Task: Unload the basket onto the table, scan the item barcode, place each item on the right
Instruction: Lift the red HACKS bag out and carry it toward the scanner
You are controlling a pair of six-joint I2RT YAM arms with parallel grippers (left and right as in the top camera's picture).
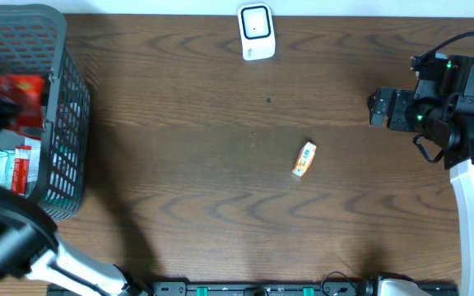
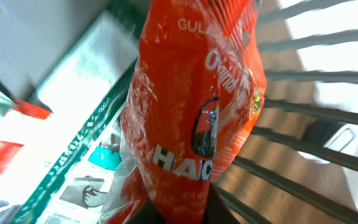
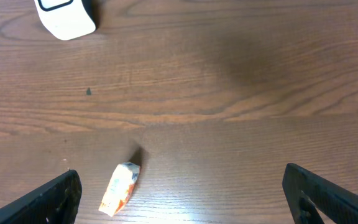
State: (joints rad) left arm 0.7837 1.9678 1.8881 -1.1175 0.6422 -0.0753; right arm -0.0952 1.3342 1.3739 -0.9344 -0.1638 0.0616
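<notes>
Two hazards applied at this stage. First, the left tool [image 2: 182, 214] was clamped together on the lower end of the red snack packet [image 2: 191, 106], inside the basket [image 1: 64, 123] at the left edge of the surface [image 1: 179, 115]. A pinch on slack film could slip during a lift, dropping the packet among the other goods. Second, the packet could snag on the basket ribs close beside it.

The right tool [image 3: 185, 208] hung with its jaws wide apart over the surface, holding nothing, near a small orange sachet [image 1: 304, 159]. The white scanner [image 1: 256, 31] stood at the far edge, well apart from the basket.

The packet was glossy, orange-red and crinkled, with white lettering and a dark emblem. No barcode was visible; it probably lay on the hidden face, so a misoriented presentation could fail to read.
</notes>
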